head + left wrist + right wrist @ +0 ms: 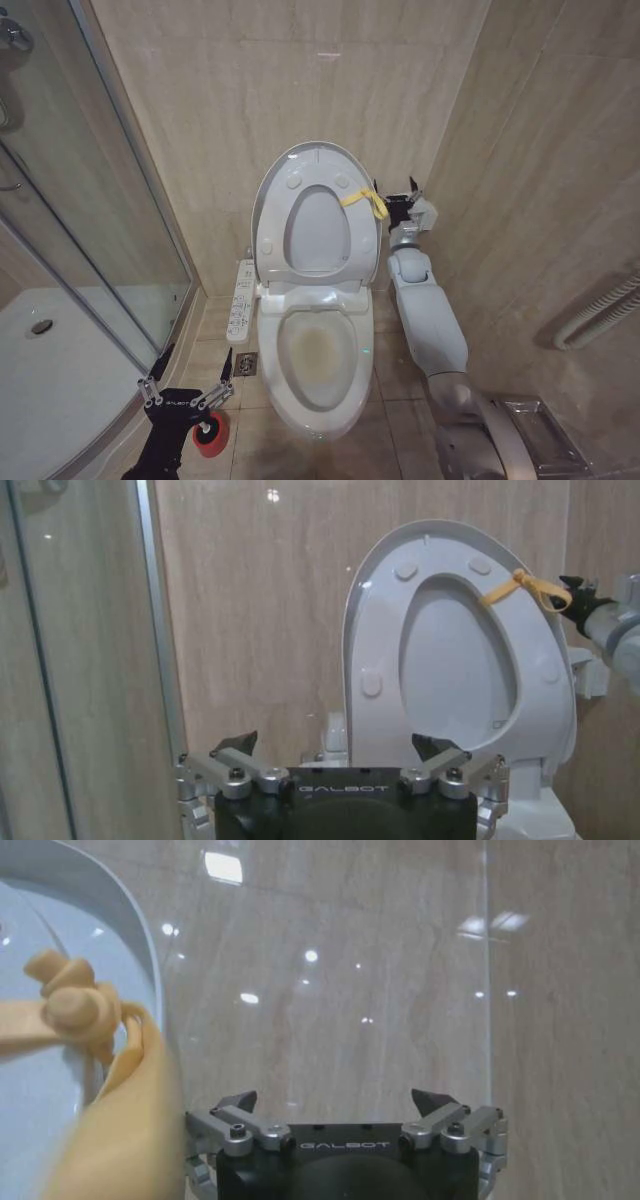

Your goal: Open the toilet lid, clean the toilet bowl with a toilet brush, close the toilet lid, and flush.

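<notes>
While looking down from the head view, found the toilet lid [318, 230] standing upright behind the toilet bowl [318, 355], close to the wall, with the yellowish stain exposed below. Judged the lid light, stiff and glossy, so slippery on its face; better taken by the yellow strap [363, 200] at its upper edge on the robot's right, which looked soft and limp, than by the bare plastic.

Saw the right gripper [400, 195] raised just beside that strap, fingers spread wide and holding nothing; in the right wrist view, placed the strap [120, 1125] to one side of the gripper [335, 1099], not between the fingers.

Found the left gripper [190, 378] held level well above the floor, fingers likewise wide apart and empty [340, 746], pointing toward the back wall, high above the toilet brush [211, 434] in its small red holder beside the bowl. Could not make out the handle. Judged the brush light, thin and stiff, likely to swivel if pinched off-centre; best gripped squarely across the handle, well above the holder.
</notes>
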You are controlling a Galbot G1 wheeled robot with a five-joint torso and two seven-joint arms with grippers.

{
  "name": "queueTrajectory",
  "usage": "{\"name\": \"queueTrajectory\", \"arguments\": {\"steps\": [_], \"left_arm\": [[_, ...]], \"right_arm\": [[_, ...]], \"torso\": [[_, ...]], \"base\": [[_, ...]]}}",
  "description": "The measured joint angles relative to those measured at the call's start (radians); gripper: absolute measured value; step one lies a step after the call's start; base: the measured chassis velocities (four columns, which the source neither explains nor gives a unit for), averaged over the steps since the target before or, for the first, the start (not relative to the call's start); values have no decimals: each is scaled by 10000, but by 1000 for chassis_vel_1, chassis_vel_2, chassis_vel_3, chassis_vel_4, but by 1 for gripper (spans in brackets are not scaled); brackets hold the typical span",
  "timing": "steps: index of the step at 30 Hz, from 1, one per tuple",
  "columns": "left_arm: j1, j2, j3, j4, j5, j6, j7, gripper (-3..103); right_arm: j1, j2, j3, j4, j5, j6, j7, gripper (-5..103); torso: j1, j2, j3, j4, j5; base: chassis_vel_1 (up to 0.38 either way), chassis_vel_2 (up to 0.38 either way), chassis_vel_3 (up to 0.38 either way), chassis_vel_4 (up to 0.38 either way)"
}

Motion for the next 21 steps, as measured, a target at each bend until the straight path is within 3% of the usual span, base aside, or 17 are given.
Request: {"name": "queueTrajectory", "arguments": {"steps": [8,12,15,21], "left_arm": [[0,0,0,0,0,0,-1,100],[0,0,0,0,0,0,-1,100],[0,-2,0,0,0,0,-1,100],[0,0,1,0,-1,0,0,100]], "right_arm": [[-1199,-779,-494,1209,841,-212,-148,100],[-2565,-1874,-792,3119,1761,-737,-155,100],[-3572,-2440,-771,4317,2300,-969,-174,100],[-5396,-3226,-511,6289,3364,-1482,-106,100]], "torso": [[0,-1,0,11,3],[0,0,0,-2,3],[-1,0,0,3,4],[-2,0,0,0,6]], "base": [[0,0,0,0],[0,0,0,0],[0,0,0,0],[0,0,0,0]]}}
